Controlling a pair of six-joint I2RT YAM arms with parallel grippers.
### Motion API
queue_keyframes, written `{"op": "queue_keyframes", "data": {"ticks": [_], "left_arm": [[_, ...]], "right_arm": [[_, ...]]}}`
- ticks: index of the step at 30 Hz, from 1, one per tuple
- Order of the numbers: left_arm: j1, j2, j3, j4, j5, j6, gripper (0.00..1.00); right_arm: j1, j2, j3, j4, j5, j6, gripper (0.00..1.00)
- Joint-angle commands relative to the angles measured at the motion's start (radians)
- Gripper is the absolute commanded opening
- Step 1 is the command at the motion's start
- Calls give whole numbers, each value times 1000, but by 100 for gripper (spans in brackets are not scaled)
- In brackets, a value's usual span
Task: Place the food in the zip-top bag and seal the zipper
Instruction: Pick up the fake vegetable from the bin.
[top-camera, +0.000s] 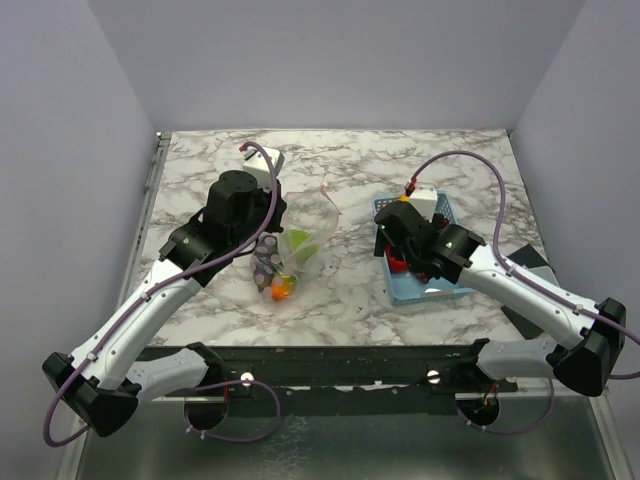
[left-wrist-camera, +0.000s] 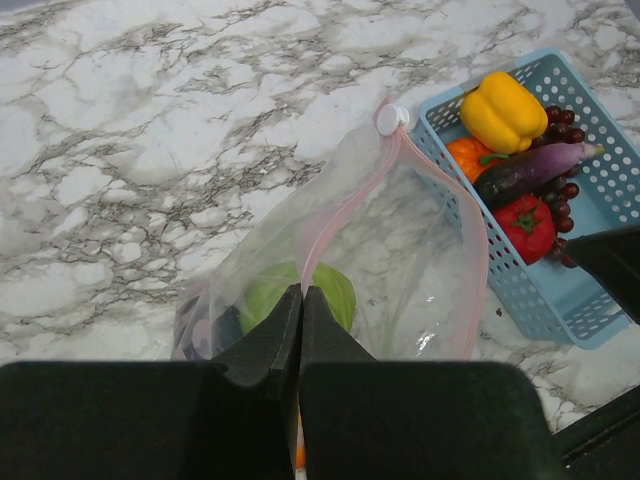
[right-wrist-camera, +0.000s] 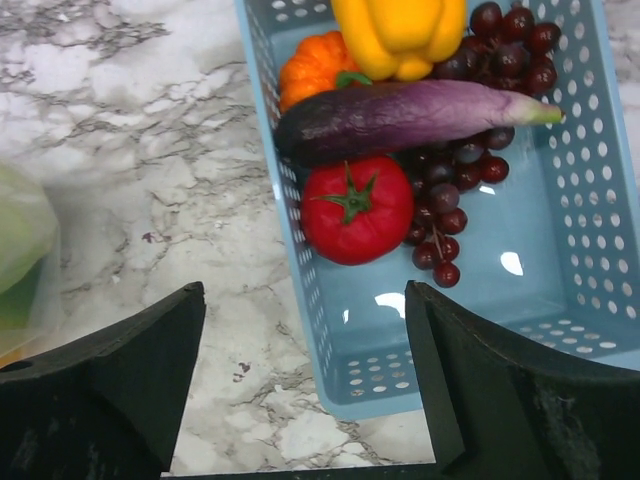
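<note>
Mid-loading: left gripper (left-wrist-camera: 301, 296) pinches the clear pink-zippered plastic bag (left-wrist-camera: 420, 250); wide-open right gripper (right-wrist-camera: 305, 300) should next close on the red toy tomato (right-wrist-camera: 355, 208).

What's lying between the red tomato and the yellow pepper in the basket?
The purple eggplant, lying crosswise in the basket; the right wrist view shows it clearly.

This is a lab test booth. Plain pale walls (top-camera: 330, 60) box in a marble-print worktop (top-camera: 340, 160) on three sides.
</note>
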Motion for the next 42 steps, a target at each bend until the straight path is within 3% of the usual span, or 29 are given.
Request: {"op": "queue_keyframes", "data": {"ticks": [1, 17, 42], "left_arm": [[1, -14, 28, -15, 34, 0, 0], [0, -47, 28, -49, 34, -7, 0], [0, -68, 23, -69, 20, 6, 0]], "right_arm": [[-39, -21, -51, -24, 9, 56, 88], [-243, 8, -223, 182, -207, 33, 93], [-344, 216, -199, 309, -300, 73, 92]]}}
